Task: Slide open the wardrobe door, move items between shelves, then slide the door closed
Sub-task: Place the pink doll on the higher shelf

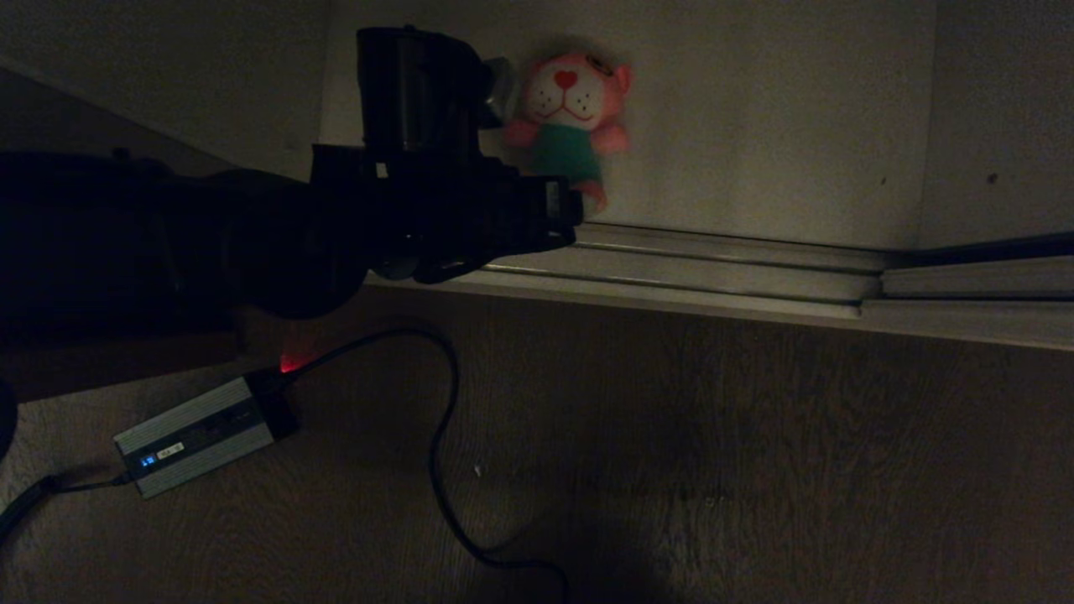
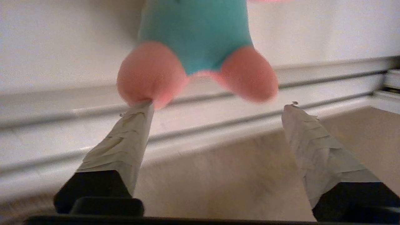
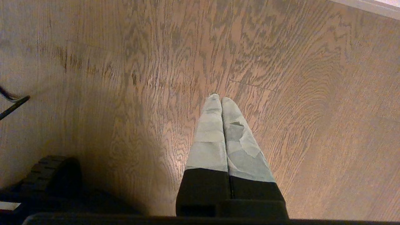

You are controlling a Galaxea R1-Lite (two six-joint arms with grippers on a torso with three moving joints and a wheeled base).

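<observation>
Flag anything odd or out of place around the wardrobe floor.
A silver power brick with a trailing black cable lies loose on the wood floor in front of the track. The pink plush toy lies on the shelf, legs at the edge by the open left tool.

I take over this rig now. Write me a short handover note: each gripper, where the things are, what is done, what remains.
Left gripper: open, fingers just short of the feet of the pink plush toy with white face and teal shirt; one finger touches a foot.
Right gripper: shut, idle over the brown wood-grain floor.
Toy lies on the off-white wardrobe shelf, behind the ribbed pale metal track.
Done: wardrobe stands open, toy placed.
Left: second toy not in view; close the door.
</observation>
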